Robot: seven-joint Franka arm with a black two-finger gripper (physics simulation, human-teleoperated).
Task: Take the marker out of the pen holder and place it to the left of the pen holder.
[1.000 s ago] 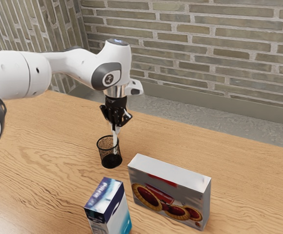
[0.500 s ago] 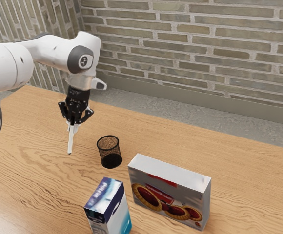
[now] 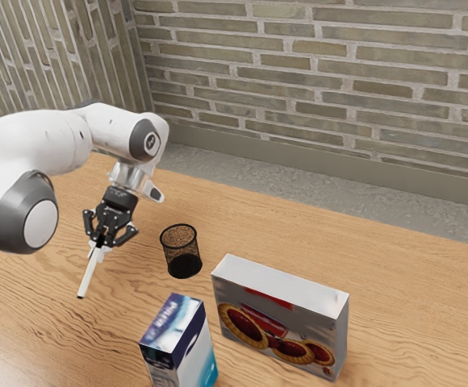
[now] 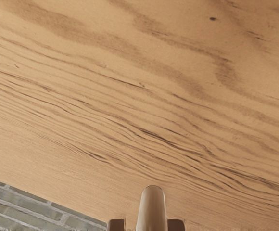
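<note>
Marker (image 3: 89, 274): in our claw (image 3: 99, 241), pinched between both fingers (image 4: 116, 225), so we log the claw as closed down on it. Held at a tilt, upper end in the grip, lower end slanting down toward the exterior view's left and lower edge. Can't tell whether that lower end touches the worktop (image 3: 395, 290). Marker is out of the pen holder (image 3: 165, 242), off to the exterior view's left of it, a clear gap between them.

Pen holder: black mesh, upright on the worktop. Just beside it, toward the exterior view's right, we have a cookie box (image 3: 278, 318), standing, grey sides, red label, tarts pictured on the front. Nearer the camera, a blue and white carton (image 3: 179, 339), upright, cut by the frame's lower edge. Brick wall (image 3: 339, 81) behind. Wrist view: we get the marker's rounded end between the fingers, wood grain past it, bricks beyond the worktop's edge.
</note>
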